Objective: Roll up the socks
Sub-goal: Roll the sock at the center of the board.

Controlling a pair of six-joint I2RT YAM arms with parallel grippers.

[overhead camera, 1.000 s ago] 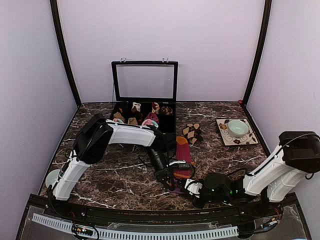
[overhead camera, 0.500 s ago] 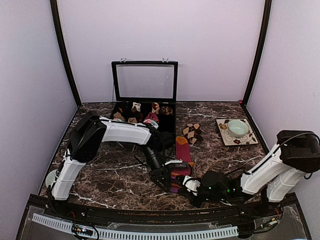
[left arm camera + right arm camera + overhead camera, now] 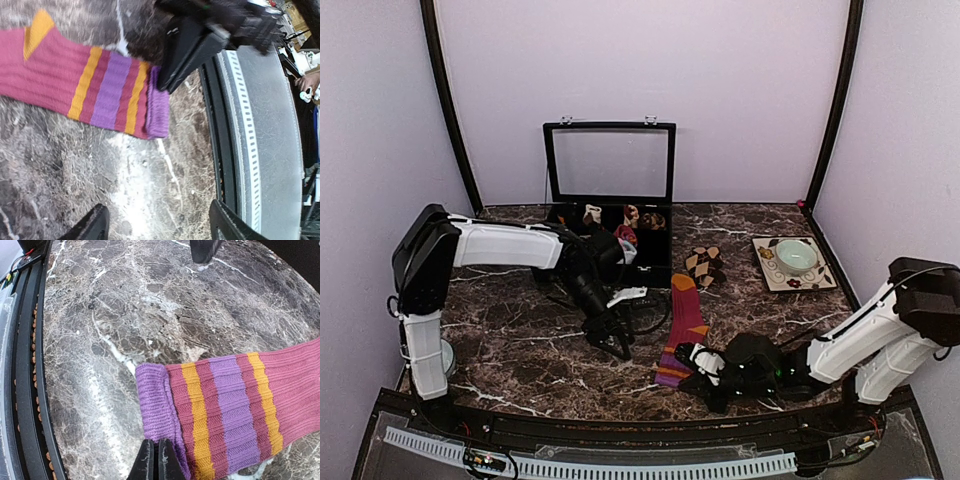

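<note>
The long magenta sock lies flat near the table's front, orange toe far, purple cuff near. My right gripper is shut at the cuff's near edge; in the right wrist view its tips overlap that corner. My left gripper hangs open to the left of the sock, apart from it. In the left wrist view its fingers frame bare marble below the striped sock. The brown-and-beige diamond socks lie farther back.
An open black case with small sock rolls stands at the back centre. A patterned plate holding a pale green bowl sits at the back right. The table's black front rail runs close to the cuff.
My left gripper has opened, let go of the sock and swung left, away from it. The right gripper has shut at the purple cuff, and the sock now lies stretched out flat.
</note>
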